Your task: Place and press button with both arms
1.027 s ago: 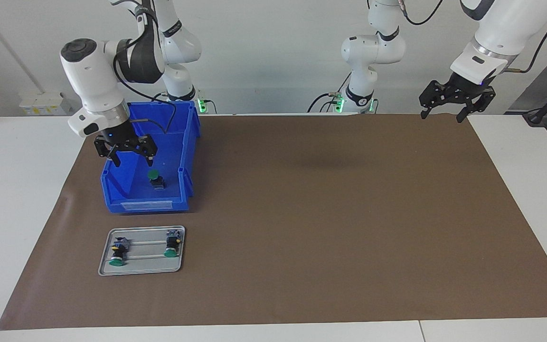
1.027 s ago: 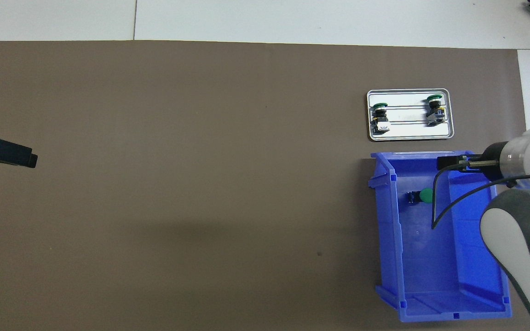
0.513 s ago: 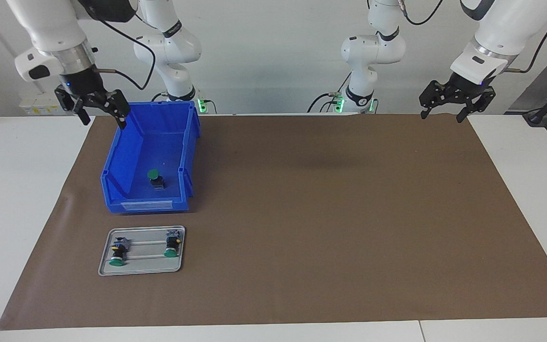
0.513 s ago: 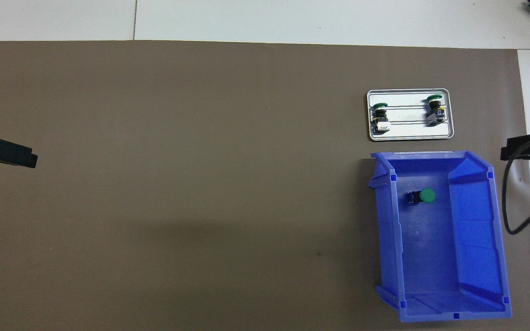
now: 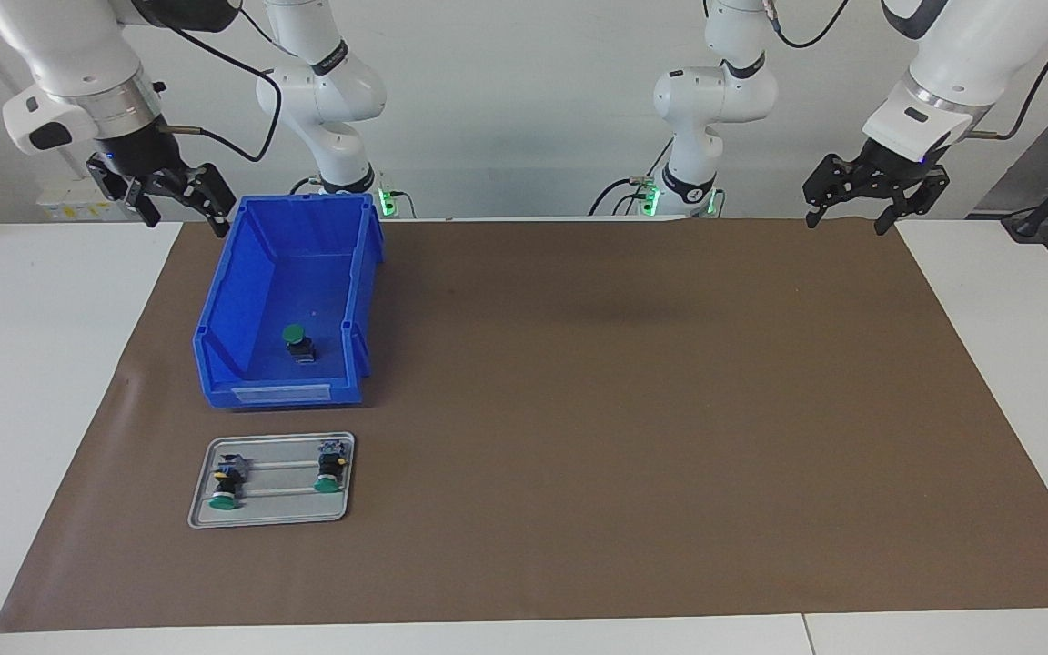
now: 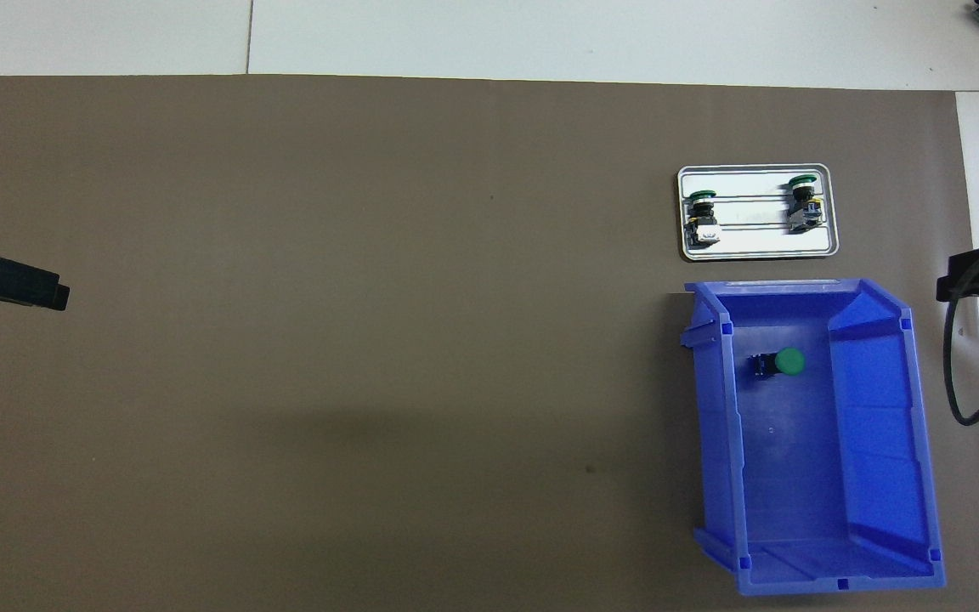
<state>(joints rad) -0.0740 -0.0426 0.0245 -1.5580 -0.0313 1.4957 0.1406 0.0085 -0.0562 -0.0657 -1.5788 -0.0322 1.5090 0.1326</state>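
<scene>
One button (image 5: 298, 344) with a green cap stands on the floor of the blue bin (image 5: 224, 314), also seen from above as the button (image 6: 778, 363) in the bin (image 6: 880, 476). Two more buttons (image 5: 226, 482) (image 5: 330, 468) lie on the silver tray (image 5: 278, 509). My right gripper (image 5: 183, 221) hangs open and empty, high above the bin's end nearest the tray. My left gripper (image 5: 849, 224) waits open and empty, raised over the left arm's half of the mat.
The brown mat (image 5: 624, 409) covers most of the white table (image 5: 33, 364). The tray (image 6: 757, 246) lies just farther from the robots than the bin. A black cable (image 6: 957, 382) dangles from the right wrist above the bin.
My right gripper has risen out of the bin, empty, and gone almost straight up, still over the bin. The button in the bin and the left arm have not moved.
</scene>
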